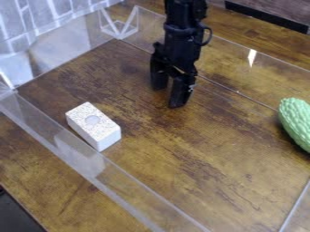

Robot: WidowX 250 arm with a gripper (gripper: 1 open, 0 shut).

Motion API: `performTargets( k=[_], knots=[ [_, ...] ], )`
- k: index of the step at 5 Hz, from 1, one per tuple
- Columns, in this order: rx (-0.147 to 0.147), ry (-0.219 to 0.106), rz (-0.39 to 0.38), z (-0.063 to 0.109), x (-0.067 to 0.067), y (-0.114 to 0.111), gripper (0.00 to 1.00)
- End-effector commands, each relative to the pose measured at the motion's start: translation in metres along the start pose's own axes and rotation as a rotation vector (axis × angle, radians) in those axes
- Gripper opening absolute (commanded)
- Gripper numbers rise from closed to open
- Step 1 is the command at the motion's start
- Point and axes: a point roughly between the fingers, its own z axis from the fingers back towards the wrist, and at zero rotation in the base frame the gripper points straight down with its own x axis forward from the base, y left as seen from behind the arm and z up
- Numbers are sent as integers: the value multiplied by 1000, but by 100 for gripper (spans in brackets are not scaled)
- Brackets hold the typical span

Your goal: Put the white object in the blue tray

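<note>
The white object (pixel 93 125) is a small brick-shaped block with a speckled top and a faint circle, lying on the wooden table at the left. My gripper (pixel 169 91) points straight down over the middle of the table, well to the upper right of the block. Its two black fingers stand apart with nothing between them, so it is open. The blue tray is out of view.
A green bumpy oval object (pixel 295 121) lies at the right edge. The wooden table (pixel 206 163) has raised transparent edges along the front and left. A tiled wall panel (pixel 36 23) stands at the back left.
</note>
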Motion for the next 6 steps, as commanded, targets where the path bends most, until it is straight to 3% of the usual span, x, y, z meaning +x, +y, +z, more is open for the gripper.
performTargets(
  k=[1, 3, 6],
  knots=[
    [21, -28, 0, 12, -3, 4, 100],
    [32, -22, -3, 19, -17, 3, 100],
    [32, -21, -8, 21, -28, 3, 100]
  ],
)
